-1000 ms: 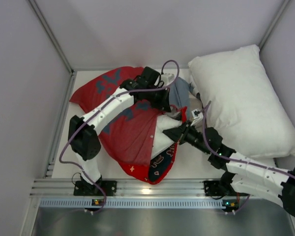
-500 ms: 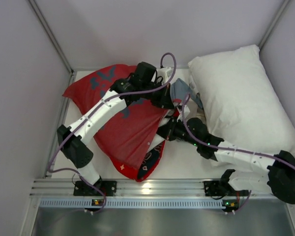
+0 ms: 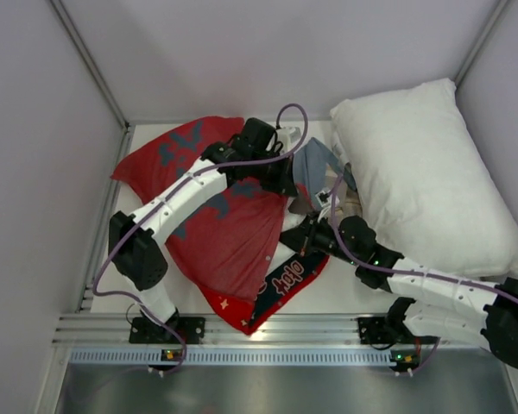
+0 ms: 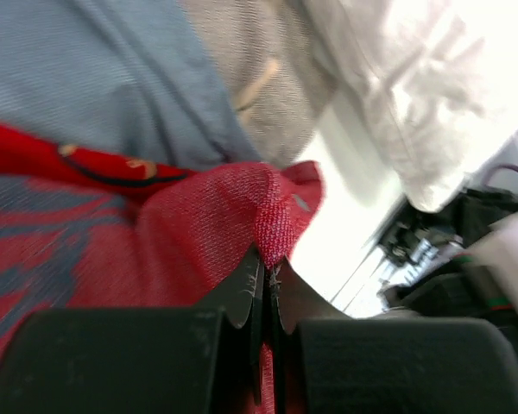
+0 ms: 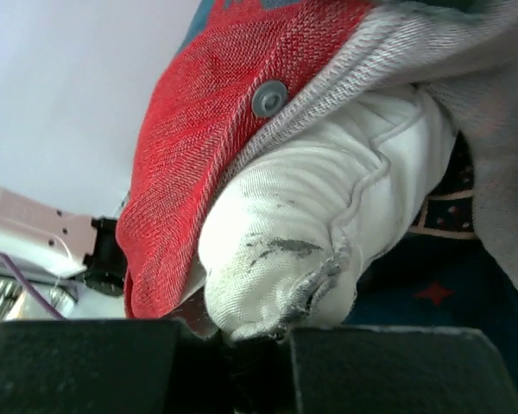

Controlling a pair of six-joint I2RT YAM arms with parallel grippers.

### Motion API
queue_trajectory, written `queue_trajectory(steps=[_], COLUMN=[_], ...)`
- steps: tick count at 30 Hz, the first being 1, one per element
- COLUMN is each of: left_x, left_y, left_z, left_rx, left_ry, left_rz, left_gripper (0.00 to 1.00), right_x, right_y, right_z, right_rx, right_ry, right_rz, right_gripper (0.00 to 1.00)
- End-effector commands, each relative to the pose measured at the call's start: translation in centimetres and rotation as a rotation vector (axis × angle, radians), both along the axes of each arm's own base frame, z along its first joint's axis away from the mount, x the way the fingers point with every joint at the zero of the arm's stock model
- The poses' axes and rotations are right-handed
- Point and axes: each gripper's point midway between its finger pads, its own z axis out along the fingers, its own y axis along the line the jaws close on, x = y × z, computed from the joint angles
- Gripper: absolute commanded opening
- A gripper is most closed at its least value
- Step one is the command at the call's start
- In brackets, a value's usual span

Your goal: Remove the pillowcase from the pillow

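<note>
Both arms have shifted a little since a second ago, and the hem now lies flatter. Left gripper (image 4: 263, 289) is pinching a fold of the red woven pillowcase with grey-blue print (image 4: 216, 216). Right gripper (image 5: 242, 336) is clamped on a corner of the plump white pillow (image 5: 302, 224), which pokes from the case's mouth at mid-tabletop (image 3: 337, 293). Extraction looks to be under way. Next, I judge, the arms need to pull apart without either grip slipping.

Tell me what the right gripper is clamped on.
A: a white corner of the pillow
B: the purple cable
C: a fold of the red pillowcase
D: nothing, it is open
A: in the right wrist view the right gripper pinches a smudged white corner of the pillow that sticks out of the red pillowcase.
</note>
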Motion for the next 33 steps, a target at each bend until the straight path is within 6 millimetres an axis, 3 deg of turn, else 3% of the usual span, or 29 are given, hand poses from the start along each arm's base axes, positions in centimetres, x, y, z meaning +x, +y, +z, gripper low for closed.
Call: queue_trajectory(steps=[1, 2, 4, 5, 6, 7, 8, 9, 14, 17, 19, 20, 21, 23, 24, 26, 27, 28, 29, 30, 33], left_x=[2.4, 2.2, 2.2, 1.8, 1.7, 1.5, 1.1, 0.9, 0.9, 1.3, 1.2, 0.9, 0.5, -1.3, -2.6, -4.6, -6.8, -8.2, -8.9, -11.6, -15.1], left_y=[4.1, 5.1, 7.0, 7.7, 8.4, 9.4, 10.1, 11.1, 15.3, 18.2, 18.6, 18.1, 17.4, 15.3, 13.9, 12.8, 10.9, 10.2, 9.7, 7.8, 6.1], left_z=[1.0, 1.6, 0.7, 1.6, 1.5, 0.7, 1.3, 0.1, -0.8, -0.9, -0.3, 0.6, 1.3, 3.8, 4.6, 6.2, 6.1, 6.4, 5.9, 4.4, 2.2], left_rx=[0.080, 0.082, 0.110, 0.097, 0.106, 0.124, 0.116, 0.142, 0.172, 0.173, 0.145, 0.112, 0.072, -0.040, -0.066, -0.085, -0.096, -0.105, -0.094, -0.092, -0.059], left_ry=[-0.123, -0.142, -0.141, -0.164, -0.168, -0.155, -0.172, -0.152, -0.146, -0.146, -0.144, -0.152, -0.142, -0.144, -0.149, -0.197, -0.180, -0.182, -0.176, -0.127, -0.122], left_rz=[0.145, 0.168, 0.207, 0.220, 0.235, 0.252, 0.267, 0.289, 0.396, 0.486, 0.493, 0.472, 0.449, 0.354, 0.306, 0.274, 0.224, 0.209, 0.221, 0.176, 0.208], left_gripper=[0.00, 0.00, 0.00, 0.00, 0.00, 0.00, 0.00, 0.00, 0.00, 0.00, 0.03, 0.16, 0.43, 0.62, 0.99, 0.99, 0.99, 0.99, 0.99, 0.99, 0.99], right_x=[0.6, 0.9, 2.2, 2.8, 3.1, 3.3, 3.5, 3.6, 4.1, 4.4, 4.6, 4.9, 5.0, 5.5, 5.7, 5.9, 5.9, 5.9, 5.7, 5.7, 5.0], right_y=[-1.6, -2.7, -6.2, -7.6, -9.8, -10.9, -12.0, -13.6, -18.1, -19.5, -19.0, -18.0, -17.5, -15.4, -14.6, -12.4, -11.6, -11.0, -10.0, -9.5, -8.2], right_z=[8.0, 6.5, 8.2, 8.3, 8.0, 8.9, 8.7, 9.2, 10.0, 9.6, 9.4, 8.9, 8.8, 8.0, 7.8, 6.9, 6.6, 6.3, 5.6, 5.2, 4.2], right_rx=[0.145, 0.067, 0.060, 0.041, -0.004, -0.006, -0.037, -0.050, -0.114, -0.163, -0.168, -0.185, -0.186, -0.200, -0.202, -0.202, -0.199, -0.198, -0.190, -0.174, -0.140], right_ry=[-0.149, -0.132, -0.166, -0.168, -0.166, -0.179, -0.182, -0.183, -0.179, -0.169, -0.161, -0.145, -0.140, -0.123, -0.116, -0.087, -0.077, -0.067, -0.038, -0.032, 0.002], right_rz=[-0.101, -0.146, -0.315, -0.375, -0.462, -0.504, -0.539, -0.601, -0.792, -0.856, -0.842, -0.815, -0.799, -0.733, -0.710, -0.632, -0.606, -0.583, -0.546, -0.527, -0.464], right_gripper=[0.00, 0.00, 0.00, 0.00, 0.00, 0.00, 0.00, 0.00, 0.00, 0.00, 0.00, 0.00, 0.00, 0.00, 0.00, 0.00, 0.00, 0.00, 0.00, 0.00, 0.00])
